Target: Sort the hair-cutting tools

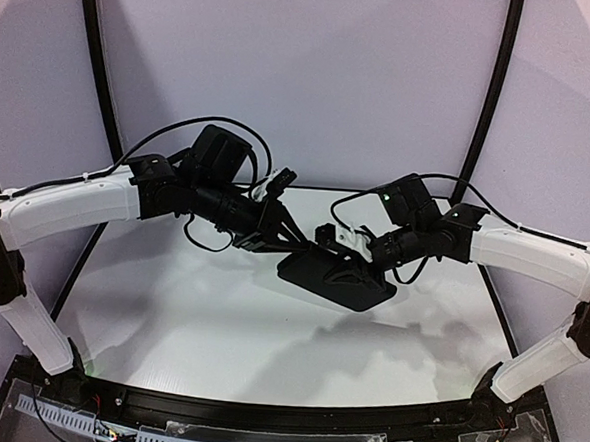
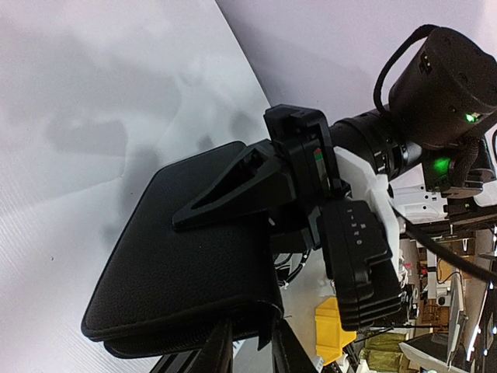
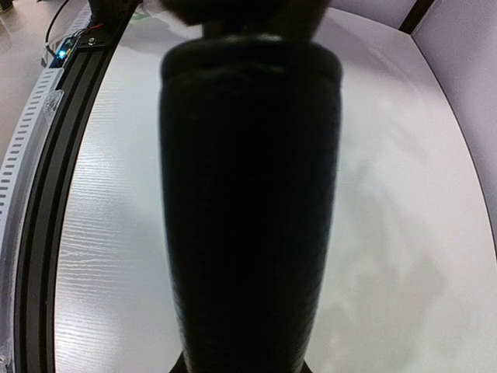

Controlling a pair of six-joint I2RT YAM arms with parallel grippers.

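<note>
Case (image 1: 334, 274) is held above mid-table (image 1: 169, 314); right gripper (image 2: 198, 214) is clamped on its right side; left gripper (image 1: 292, 245) is set at its left edge, grip undetermined; scissors and combs are hidden from view.

On the overhead camera, the left arm (image 1: 75, 208) comes in from the left and the right arm (image 1: 529, 250) from the right, meeting over the middle of the worktop (image 1: 208, 326). Between them hangs the zip case (image 1: 336, 282), above the worktop, a little right of centre and toward the far half. The right gripper (image 1: 346, 246) sits at the case's far-right side, one jaw lying on its upper face. The left gripper (image 1: 277, 238) is at the case's left end. On its wrist camera its fingers (image 2: 221, 351) stand either side of the case's near corner, and I cannot tell whether they touch. On the right wrist camera the case runs straight ahead, edge-on, with worktop on both sides.
</note>
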